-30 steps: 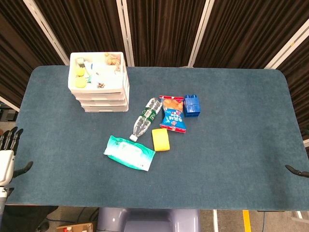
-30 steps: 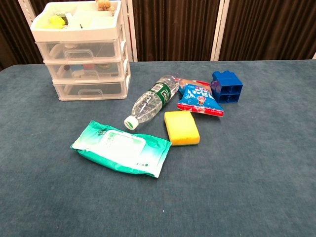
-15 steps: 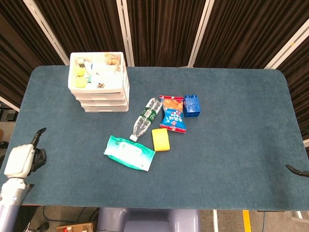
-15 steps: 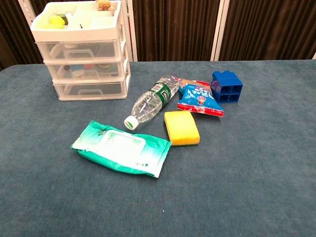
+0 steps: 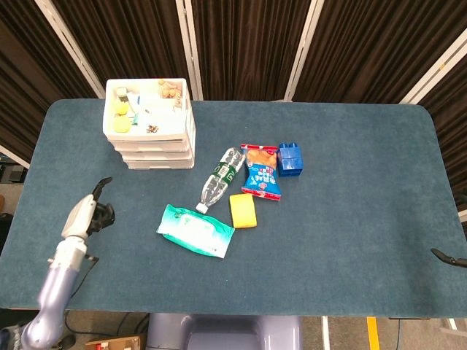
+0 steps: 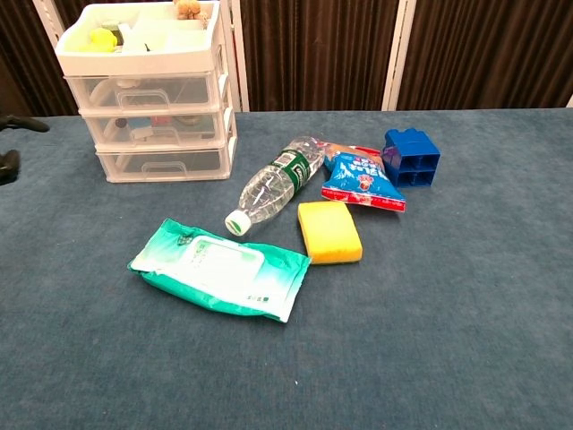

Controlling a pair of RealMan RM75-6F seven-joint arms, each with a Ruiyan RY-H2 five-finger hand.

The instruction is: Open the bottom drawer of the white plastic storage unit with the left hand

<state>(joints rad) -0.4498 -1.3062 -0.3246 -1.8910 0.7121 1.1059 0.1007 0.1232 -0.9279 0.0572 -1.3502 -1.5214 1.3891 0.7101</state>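
Head view shows the white plastic storage unit (image 5: 150, 131) at the far left of the table (image 5: 350, 240), and I take it as my landmark. It is a stack of three clear-fronted drawers under an open top tray holding small odds and ends. The bottom drawer (image 6: 164, 162) sits flush with the frame, fully closed, with a moulded recessed handle in the middle of its front face, plain in the chest view.

My left hand (image 5: 82, 216) hangs over the table nearer me than the unit and a little to its left, well apart from it. It holds nothing; one digit sticks out, and the rest of the fingers are curled in. Of my right hand (image 5: 446, 257) only a dark tip shows at the table's edge, far to the right of the unit, so its state is beyond me.

I judge the unit light and stiff, thin plastic with a smooth base, so a straight pull may drag the whole stack along the cloth instead of sliding the drawer. The handle recess is the place to hook fingertips, centred so the drawer does not skew and bind. The plastic looks slick, so I would hook rather than pinch.

Right of the unit and nearer me lie a plastic bottle (image 6: 271, 185) and a wet wipes pack (image 6: 220, 269), the pack partly in the drawer's path if it is pulled far out.
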